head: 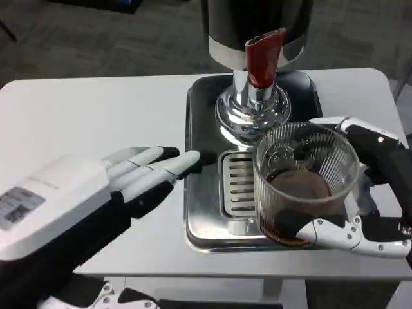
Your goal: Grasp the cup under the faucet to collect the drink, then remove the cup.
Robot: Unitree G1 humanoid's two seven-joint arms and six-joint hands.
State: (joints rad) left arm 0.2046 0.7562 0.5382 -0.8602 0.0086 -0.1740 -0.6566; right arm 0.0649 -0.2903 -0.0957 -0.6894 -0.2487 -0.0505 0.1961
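While right hand [360, 193] grips 1 cup [306, 183], 1 faucet [262, 61] above.

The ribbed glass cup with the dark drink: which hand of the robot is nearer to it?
Right. The right hand grips the cup; the left hand is held open above the table, apart from it.

- A white table [96, 122] fills most of the view; the faucet's metal tray lies beyond the fingertips of the left hand [138, 170].
- Grey carpeted floor [103, 38] lies past the table's far edge, well apart from both hands.
- A strip of the same floor shows beyond the table's right corner, above the right hand [367, 187].
- Lighting is even and soft.
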